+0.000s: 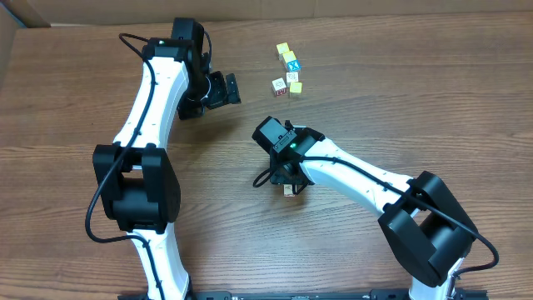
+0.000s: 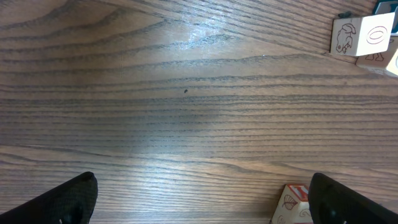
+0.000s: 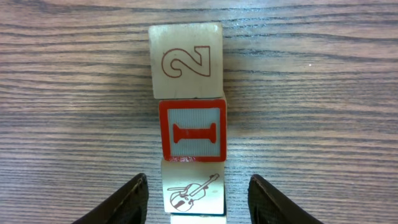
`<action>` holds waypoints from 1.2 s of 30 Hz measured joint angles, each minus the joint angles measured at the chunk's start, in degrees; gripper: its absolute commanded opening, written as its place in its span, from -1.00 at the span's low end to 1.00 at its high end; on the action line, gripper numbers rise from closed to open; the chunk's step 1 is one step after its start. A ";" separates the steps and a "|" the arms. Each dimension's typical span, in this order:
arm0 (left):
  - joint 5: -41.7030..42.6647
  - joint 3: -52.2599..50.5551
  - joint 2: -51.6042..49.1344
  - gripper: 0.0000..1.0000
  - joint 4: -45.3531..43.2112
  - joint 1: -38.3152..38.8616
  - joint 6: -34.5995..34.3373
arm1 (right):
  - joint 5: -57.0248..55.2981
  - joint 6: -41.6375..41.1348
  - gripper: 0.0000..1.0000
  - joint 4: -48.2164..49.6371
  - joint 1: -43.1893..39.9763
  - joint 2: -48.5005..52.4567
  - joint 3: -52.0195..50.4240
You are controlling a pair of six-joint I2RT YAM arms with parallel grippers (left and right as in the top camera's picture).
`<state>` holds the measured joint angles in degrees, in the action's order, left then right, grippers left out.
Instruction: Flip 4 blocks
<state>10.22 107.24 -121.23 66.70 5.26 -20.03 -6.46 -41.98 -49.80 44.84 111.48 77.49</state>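
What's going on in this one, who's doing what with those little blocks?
The right claw hangs open over a line of picture blocks on the wooden table. It straddles the violin block with a gap on each side. The red-framed I block and the 2 block lie just beyond. The left claw is wide open over bare wood, holding nothing, beside a separate cluster of blocks.
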 measured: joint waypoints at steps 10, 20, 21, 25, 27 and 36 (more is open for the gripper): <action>0.00 0.00 0.00 1.00 -0.02 0.00 0.00 | 0.02 0.00 0.06 -0.04 0.00 0.00 -0.33; 0.00 0.00 0.00 1.00 -0.02 0.00 0.00 | 0.24 0.02 0.04 -0.20 0.00 0.00 -0.33; 0.00 0.00 0.00 1.00 -0.02 0.00 0.00 | 0.31 0.00 0.04 -0.17 0.00 0.00 -0.33; 0.00 0.00 0.00 1.00 -0.02 0.00 0.00 | 0.61 0.02 0.03 -0.17 0.00 0.00 -0.33; 0.00 0.00 0.00 0.99 -0.02 0.00 0.00 | 0.68 0.02 0.02 -0.17 0.00 0.00 -0.33; 0.00 0.00 0.00 0.99 0.00 0.00 0.00 | 0.70 0.55 -0.03 -0.24 0.00 0.00 -0.33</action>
<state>10.22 107.24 -121.23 66.70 5.26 -20.03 -5.76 -41.43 -50.04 44.84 111.48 77.17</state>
